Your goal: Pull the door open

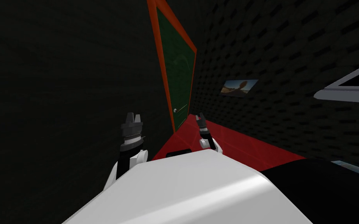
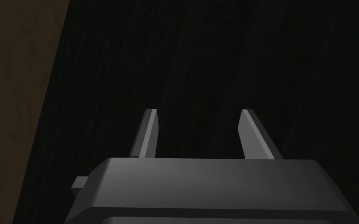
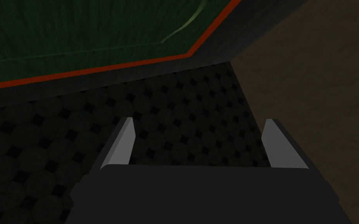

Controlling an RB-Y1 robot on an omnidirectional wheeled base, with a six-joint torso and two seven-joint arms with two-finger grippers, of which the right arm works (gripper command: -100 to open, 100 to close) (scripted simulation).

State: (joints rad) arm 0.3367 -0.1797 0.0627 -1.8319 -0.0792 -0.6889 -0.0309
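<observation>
A dark green door (image 1: 180, 74) in an orange-red frame (image 1: 160, 58) stands ahead in the head view, with a small pale round knob (image 1: 175, 111) low on its left side. My right gripper (image 1: 200, 117) hangs just right of the door's lower edge, short of the knob, fingers open and empty. In the right wrist view the same gripper (image 3: 198, 142) points at a dark tiled wall beside the green door (image 3: 77, 27) and its red edge. My left gripper (image 1: 133, 118) is raised left of the door, open and empty, and faces a flat dark surface (image 2: 213, 58).
A red floor (image 1: 229, 144) runs from the door toward me. A dark tiled wall (image 1: 291, 58) on the right carries a small picture (image 1: 239, 86). A pale grey ledge (image 1: 346, 91) juts in at the right edge. A dark wall (image 1: 58, 77) stands on the left.
</observation>
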